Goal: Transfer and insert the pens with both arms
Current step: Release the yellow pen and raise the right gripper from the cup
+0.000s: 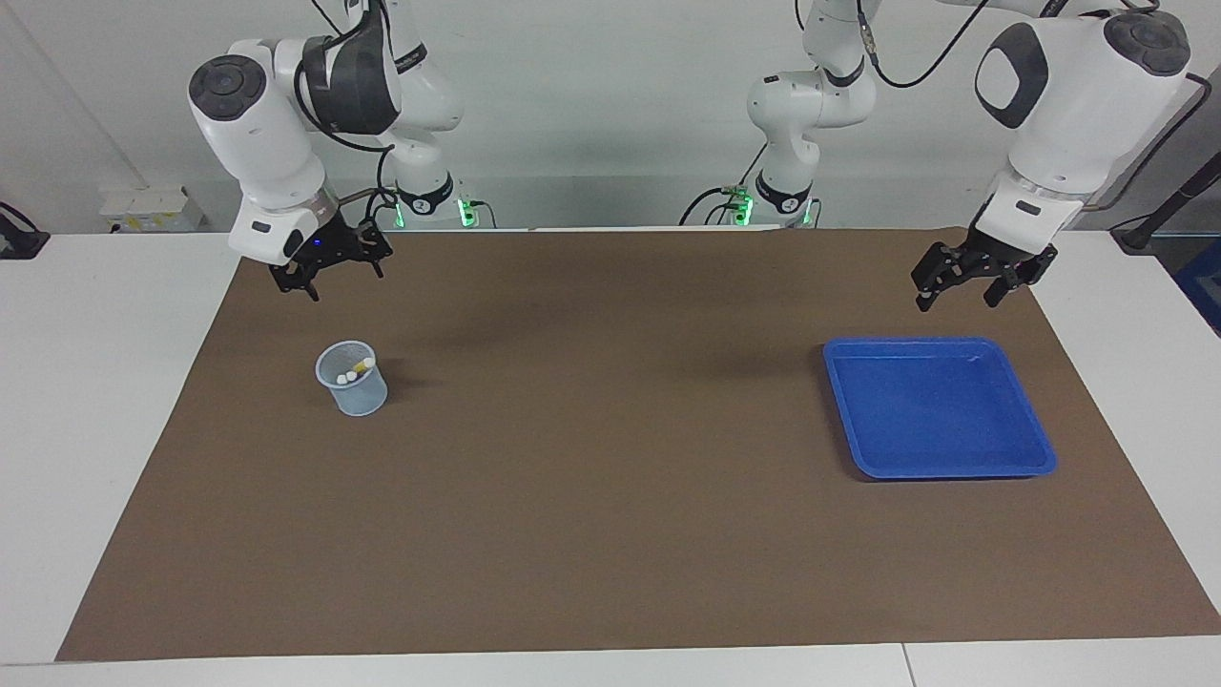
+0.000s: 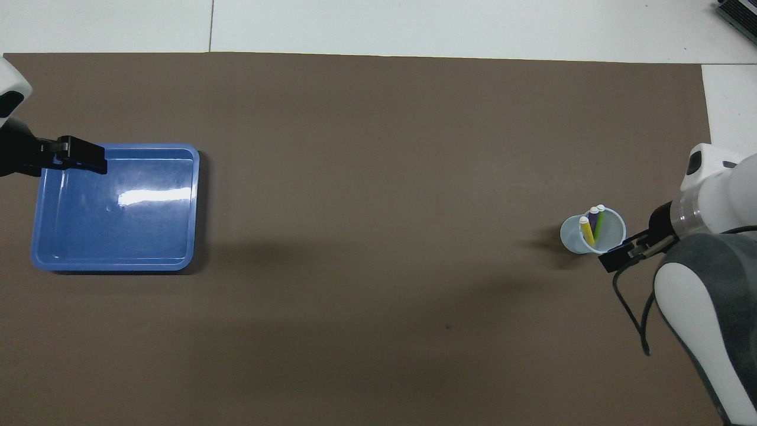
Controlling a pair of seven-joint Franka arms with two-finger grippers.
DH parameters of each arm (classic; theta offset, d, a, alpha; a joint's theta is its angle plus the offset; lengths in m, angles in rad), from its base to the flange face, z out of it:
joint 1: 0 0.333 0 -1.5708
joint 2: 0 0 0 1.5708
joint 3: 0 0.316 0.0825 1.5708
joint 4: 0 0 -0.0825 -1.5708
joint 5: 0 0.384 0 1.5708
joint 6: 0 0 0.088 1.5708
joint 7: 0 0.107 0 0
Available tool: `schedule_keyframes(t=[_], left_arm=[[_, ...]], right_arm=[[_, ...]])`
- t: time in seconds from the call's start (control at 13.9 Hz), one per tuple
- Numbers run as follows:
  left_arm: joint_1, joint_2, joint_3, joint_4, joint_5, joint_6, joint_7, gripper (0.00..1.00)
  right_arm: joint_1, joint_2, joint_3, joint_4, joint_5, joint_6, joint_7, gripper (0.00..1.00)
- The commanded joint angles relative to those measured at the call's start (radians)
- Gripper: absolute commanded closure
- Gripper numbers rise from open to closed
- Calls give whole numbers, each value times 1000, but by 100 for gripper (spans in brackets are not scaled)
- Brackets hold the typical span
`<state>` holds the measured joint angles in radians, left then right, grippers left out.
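Yellow, purple and green pens (image 2: 593, 225) all stand upright in the pale plastic cup (image 1: 353, 379) toward the right arm's end of the table; the blue tray (image 1: 940, 410) at the left arm's end holds nothing. Right gripper (image 1: 324, 270) hangs over the brown mat (image 1: 591, 496), jaws released and empty; left gripper (image 1: 968, 277) hangs over the mat beside the tray's rim nearest the robots, likewise released and empty. Judged: all insertions done, only parking the arms remains

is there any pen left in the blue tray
No: the shallow blue plastic tray holds nothing, and the yellow, purple and green marker pens all stand in the pale translucent cup.
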<state>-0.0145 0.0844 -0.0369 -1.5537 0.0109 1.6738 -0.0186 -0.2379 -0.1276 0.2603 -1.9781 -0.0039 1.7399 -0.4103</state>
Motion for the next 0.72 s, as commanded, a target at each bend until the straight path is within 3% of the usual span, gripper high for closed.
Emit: schedule_keyframes(t=[0.0, 0.29, 0.57, 0.65], left_arm=[[-24, 20, 14, 64, 23, -69, -1, 0], [-22, -31, 11, 37, 21, -71, -1, 0], [-22, -35, 11, 34, 9, -78, 0, 0], [-22, -35, 11, 32, 9, -81, -1, 0]], right_arm=[[24, 9, -6, 56, 19, -32, 94, 0], [178, 68, -87, 163, 2, -97, 294, 0], [394, 169, -338, 300, 8, -134, 294, 0], [407, 189, -355, 327, 13, -144, 294, 0]])
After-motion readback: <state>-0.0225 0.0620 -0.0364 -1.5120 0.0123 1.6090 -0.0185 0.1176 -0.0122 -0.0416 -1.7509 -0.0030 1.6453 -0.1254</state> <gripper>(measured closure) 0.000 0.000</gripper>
